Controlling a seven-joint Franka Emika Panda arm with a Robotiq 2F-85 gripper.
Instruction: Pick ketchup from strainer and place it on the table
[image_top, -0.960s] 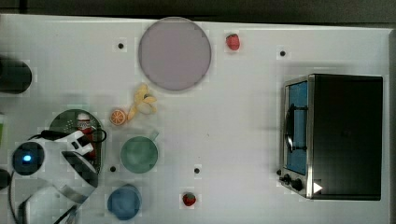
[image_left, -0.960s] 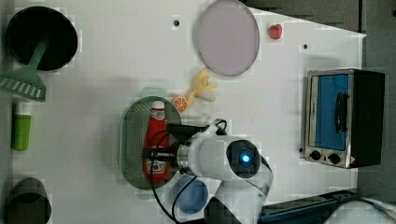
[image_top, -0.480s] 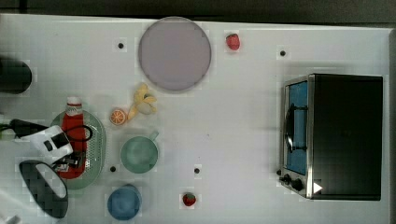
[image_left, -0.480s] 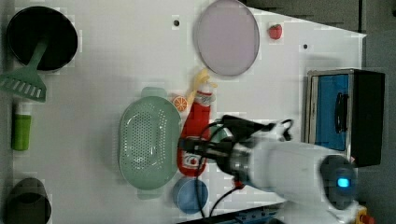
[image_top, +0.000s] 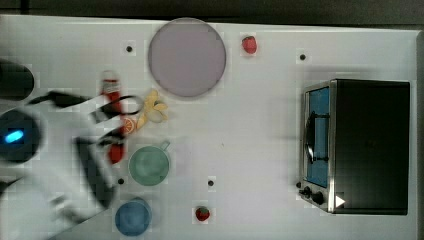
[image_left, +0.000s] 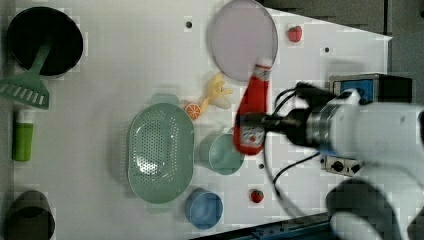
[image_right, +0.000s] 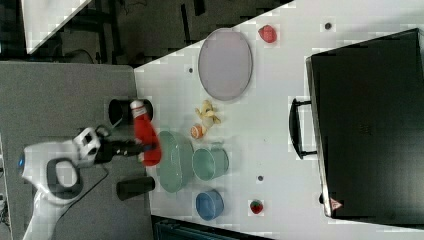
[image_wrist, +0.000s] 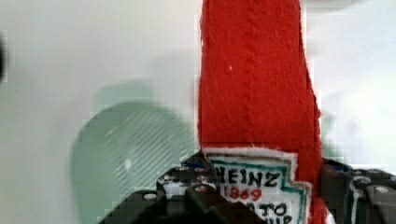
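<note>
Ketchup (image_left: 251, 116): lifted clear of strainer (image_left: 160, 145) since a second ago, now in the air
End effector (image_left: 260, 122): clamped on ketchup's label
Remaining: lowering onto bare tabletop (image_left: 125, 60); release

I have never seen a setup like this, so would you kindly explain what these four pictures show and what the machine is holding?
It is one white robot arm, filmed by three cameras around the scene and one on its wrist. Its gripper is shut on a red ketchup bottle, lifted out of the pale green strainer, which now sits empty. The wrist view shows the bottle's label up close. On the white table also lie a grey plate, a green cup, a blue cup, toy strawberries, fruit pieces and a small oven.
</note>
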